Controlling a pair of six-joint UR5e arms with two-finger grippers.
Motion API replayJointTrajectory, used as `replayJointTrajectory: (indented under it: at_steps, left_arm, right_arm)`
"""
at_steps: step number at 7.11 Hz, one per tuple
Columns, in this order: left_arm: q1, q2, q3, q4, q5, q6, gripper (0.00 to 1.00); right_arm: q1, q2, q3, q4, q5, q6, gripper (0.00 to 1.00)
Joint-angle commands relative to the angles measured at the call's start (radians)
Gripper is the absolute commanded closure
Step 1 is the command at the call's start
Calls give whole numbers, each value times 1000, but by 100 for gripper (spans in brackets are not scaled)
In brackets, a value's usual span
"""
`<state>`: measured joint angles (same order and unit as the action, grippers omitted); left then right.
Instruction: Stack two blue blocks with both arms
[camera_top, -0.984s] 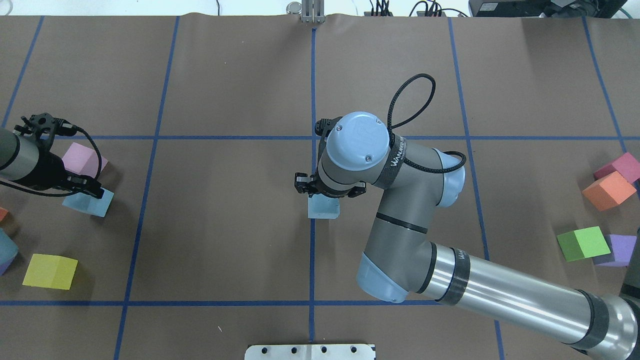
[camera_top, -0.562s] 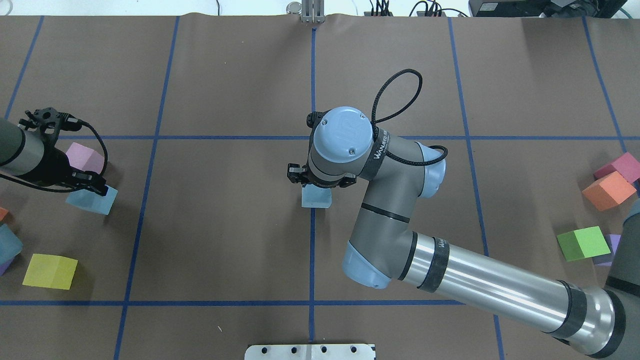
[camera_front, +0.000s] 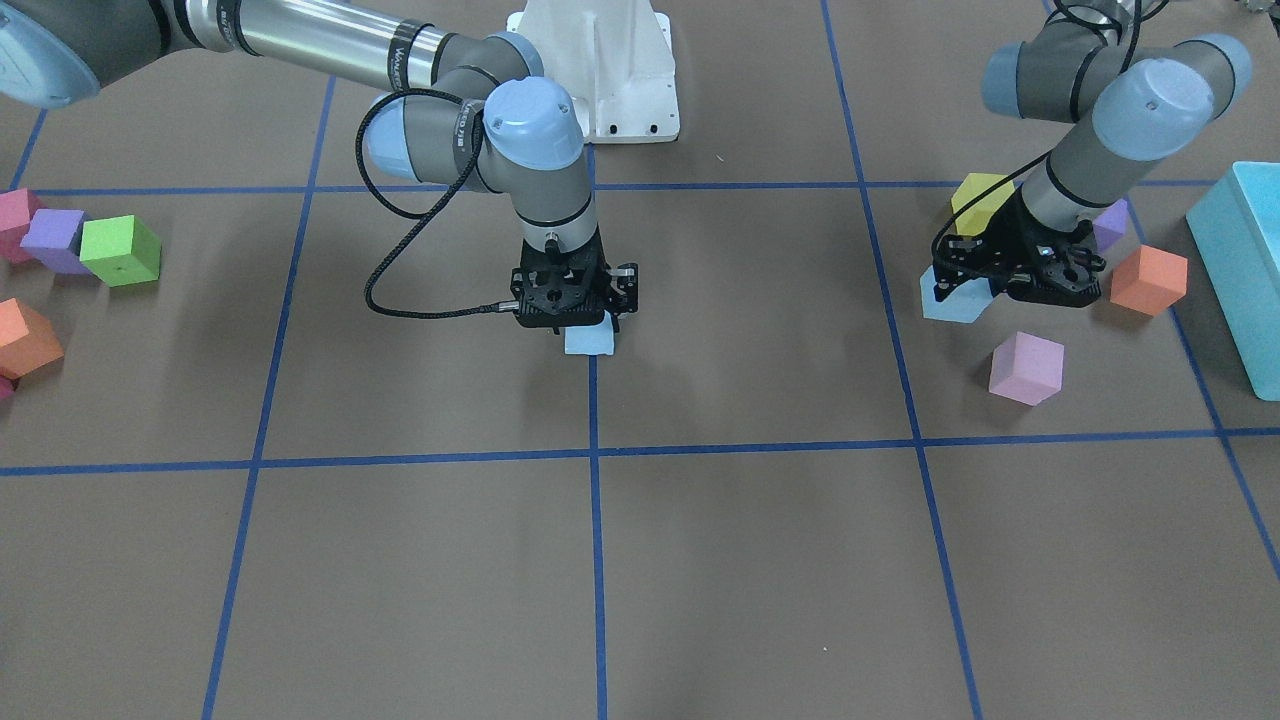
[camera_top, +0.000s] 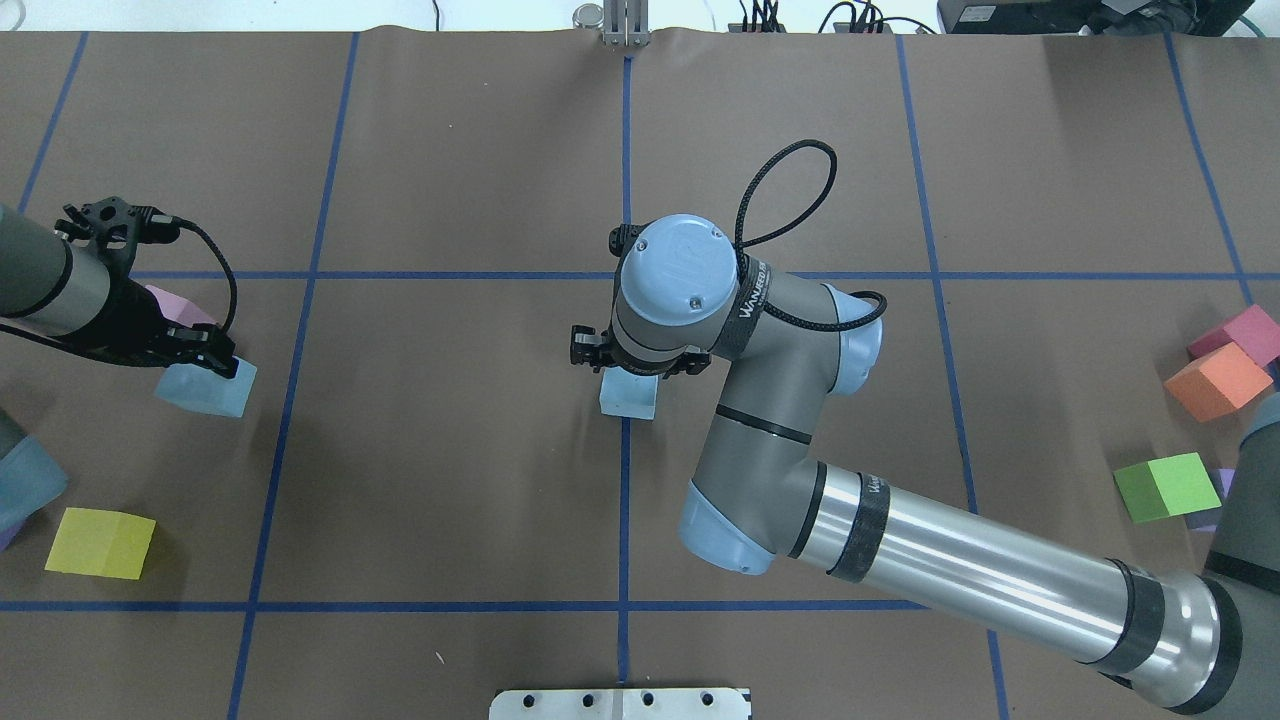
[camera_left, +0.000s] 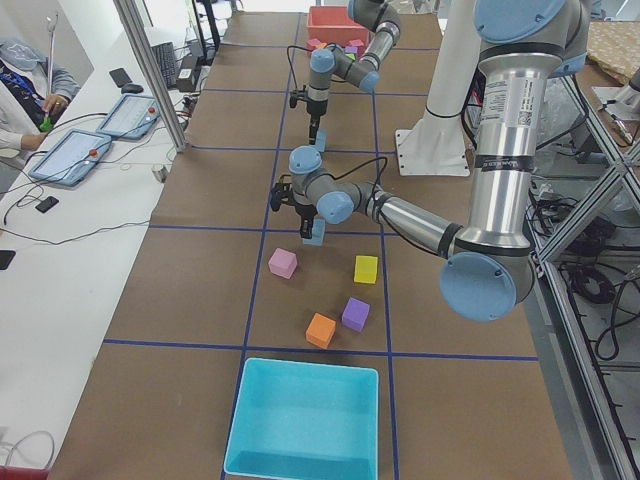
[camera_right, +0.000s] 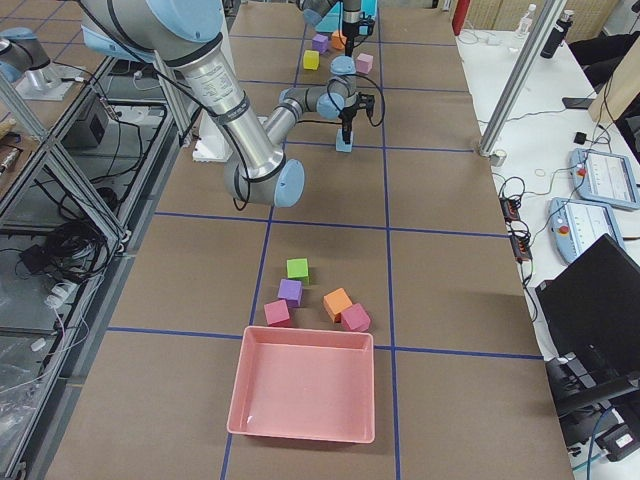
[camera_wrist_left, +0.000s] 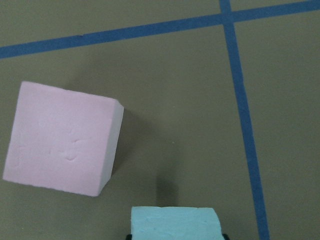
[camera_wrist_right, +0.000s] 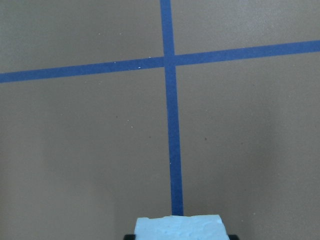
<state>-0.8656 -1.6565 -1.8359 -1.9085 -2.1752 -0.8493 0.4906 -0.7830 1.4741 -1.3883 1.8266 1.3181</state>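
Two pale blue blocks are in view. My left gripper is shut on one blue block at the table's left, next to a pink cube. This block also shows in the front view and at the bottom of the left wrist view. My right gripper is opening to let go of the other blue block, low over the table's centre line. That block also shows in the front view and in the right wrist view. The fingertips are mostly hidden by the wrists.
A pink cube, orange cube, yellow cube and a turquoise bin lie around my left gripper. Green, orange and magenta cubes sit at the far right. A pink-red bin stands beyond them.
My right gripper has carried its blue block a little left and away from the robot. My left gripper has carried its blue block right, towards the centre.
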Motion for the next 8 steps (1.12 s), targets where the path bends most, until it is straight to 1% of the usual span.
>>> replayJointTrajectory:
  at_steps: [1,2,3,4,5,6,7,8]
  left_arm:
    - [0,-143,-5,168,2,-23,46]
    - [2,-226,-5,251,2,-48,46]
    - [7,-285,4,278,2,-60,46]
    - [29,-333,16,301,5,-80,46]
    - [49,-392,27,357,9,-83,46]
    - [60,-449,46,403,11,-85,46]
    - [89,-497,85,405,12,-102,46]
    - [111,-573,152,402,43,-134,46]
  right_arm:
    - [14,2,8,2,6,-11,0]
    - [31,1,18,0,22,-11,0]
    - [69,-10,55,-4,86,-13,0]
    - [106,-45,96,-6,133,-34,0]
    - [136,-99,129,-5,138,-112,0]
    - [176,-134,144,-6,166,-185,0]
    - [233,-156,144,-6,228,-239,0]
    - [268,-180,144,-5,246,-287,0]
